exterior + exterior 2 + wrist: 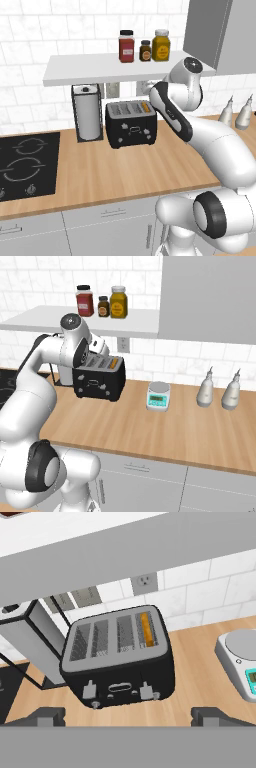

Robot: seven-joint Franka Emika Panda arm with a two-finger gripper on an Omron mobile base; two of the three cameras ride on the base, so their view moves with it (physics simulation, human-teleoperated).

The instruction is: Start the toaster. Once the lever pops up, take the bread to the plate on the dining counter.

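The black toaster (131, 125) (98, 382) (120, 662) stands on the wood worktop under a white shelf. The bread (145, 106) (114, 363) (147, 628) sits upright in its rightmost slot, with only the golden top edge showing. Two small grey levers (89, 689) sit on the toaster's front, the right one lower. My gripper (131, 717) hovers above and in front of the toaster, open wide, with nothing between its fingers. In the base views my arm bends over the toaster. The plate and the dining counter are out of view.
A paper-towel holder (88, 119) (25, 637) stands just left of the toaster. The shelf (100, 67) with three jars hangs low overhead. A kitchen scale (158, 395) (242, 657) and two bottles (206, 388) stand to the right. A black hob (27, 165) lies far left.
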